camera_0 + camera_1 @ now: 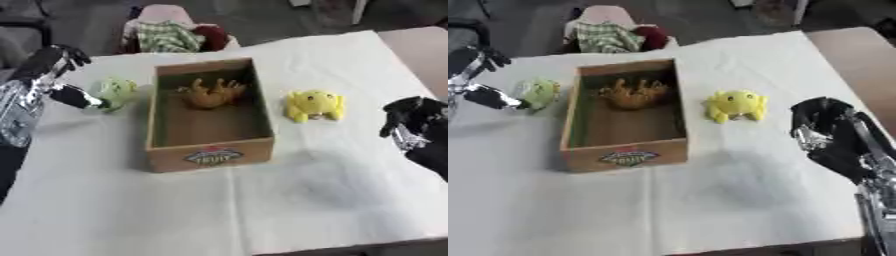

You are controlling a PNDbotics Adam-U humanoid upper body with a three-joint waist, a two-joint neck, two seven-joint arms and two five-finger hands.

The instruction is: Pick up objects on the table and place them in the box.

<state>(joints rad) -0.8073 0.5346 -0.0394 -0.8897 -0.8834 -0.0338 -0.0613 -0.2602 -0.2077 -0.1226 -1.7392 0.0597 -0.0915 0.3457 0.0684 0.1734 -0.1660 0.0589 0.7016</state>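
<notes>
**Green toy at the left hand, yellow toy lying free beside the box**

While the cardboard box point(210, 150) stands open near the middle of the white-covered table point(332, 200), the robot's left hand point(74, 97) reaches in from the left edge and is close to a pale green soft toy point(116, 91) lying just left of the box's left wall. One dark finger hovers by the toy's near side and another dark finger is raised above it, spread well apart; the fingers are not closed on the toy. The toy rests on the table, outside the box

Inside the box, toward its far end, lies an orange-brown soft toy point(632, 93) on the brown floor. A printed label shows on the box's near wall

Just right of the box, apart from its wall, a yellow soft toy point(735, 105) sits on the cloth, untouched

The right hand point(824, 131) hangs at the right side, near the yellow toy but clear of it, its dark fingers curled downward and holding nothing

Beyond the table's far edge sits a pink basket point(166, 12) holding checked green cloth and something dark red
</notes>
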